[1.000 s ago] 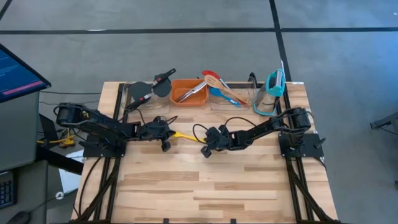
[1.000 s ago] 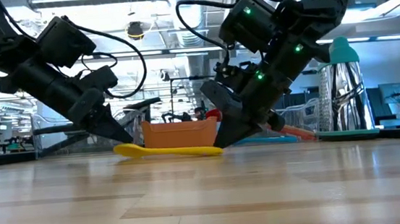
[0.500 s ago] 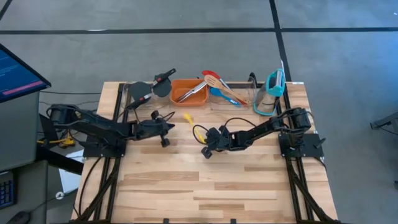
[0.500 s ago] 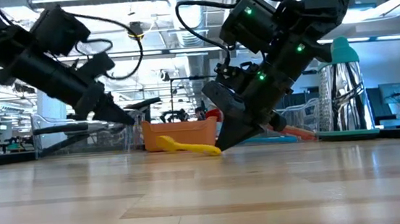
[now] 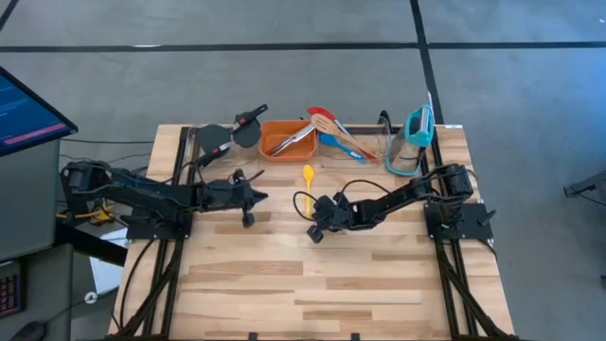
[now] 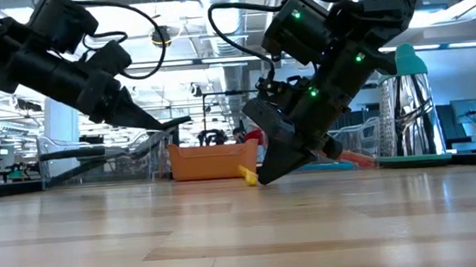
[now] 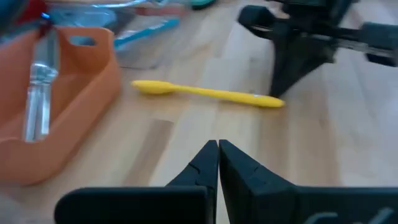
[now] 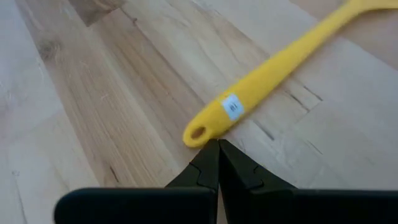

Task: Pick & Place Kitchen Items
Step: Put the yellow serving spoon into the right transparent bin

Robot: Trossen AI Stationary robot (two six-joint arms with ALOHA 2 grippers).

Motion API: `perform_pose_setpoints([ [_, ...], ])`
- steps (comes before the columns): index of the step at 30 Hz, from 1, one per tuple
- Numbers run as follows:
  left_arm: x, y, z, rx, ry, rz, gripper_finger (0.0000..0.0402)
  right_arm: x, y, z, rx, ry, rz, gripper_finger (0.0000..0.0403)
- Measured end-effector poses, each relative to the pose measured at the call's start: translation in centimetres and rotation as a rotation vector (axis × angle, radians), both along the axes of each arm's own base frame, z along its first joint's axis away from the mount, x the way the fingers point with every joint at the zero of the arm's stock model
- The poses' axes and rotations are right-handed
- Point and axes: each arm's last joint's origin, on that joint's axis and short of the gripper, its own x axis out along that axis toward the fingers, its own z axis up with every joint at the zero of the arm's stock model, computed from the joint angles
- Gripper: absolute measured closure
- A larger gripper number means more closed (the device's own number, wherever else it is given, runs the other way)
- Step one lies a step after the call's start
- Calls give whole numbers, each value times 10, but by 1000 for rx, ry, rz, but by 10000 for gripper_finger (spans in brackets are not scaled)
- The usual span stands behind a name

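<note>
You have the yellow spoon (image 5: 307, 183) lying flat on the wooden table (image 5: 312, 284) just before the orange bin (image 5: 288, 140), the right gripper (image 5: 313, 219) pressed closed at its handle end, the left gripper (image 5: 256, 193) closed, raised nearby.

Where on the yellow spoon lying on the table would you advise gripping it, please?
Grip the yellow spoon mid-handle, coming straight down from above: it lies flat on bare wood, and the shaft there is slim and straight. The bowl end points toward the orange bin, crowding that side. The right hand, shut, sits at the handle tip.
</note>
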Motion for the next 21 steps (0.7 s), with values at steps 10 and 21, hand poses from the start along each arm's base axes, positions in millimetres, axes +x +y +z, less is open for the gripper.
perform_pose_setpoints([
  [10, 1, -2, 0, -90, -24, -28, 399, 5, 1, 10, 13, -85, -1, 403],
  [21, 1, -2, 0, -88, -24, -29, 399, 31, -19, 48, -39, -67, -169, 403],
])
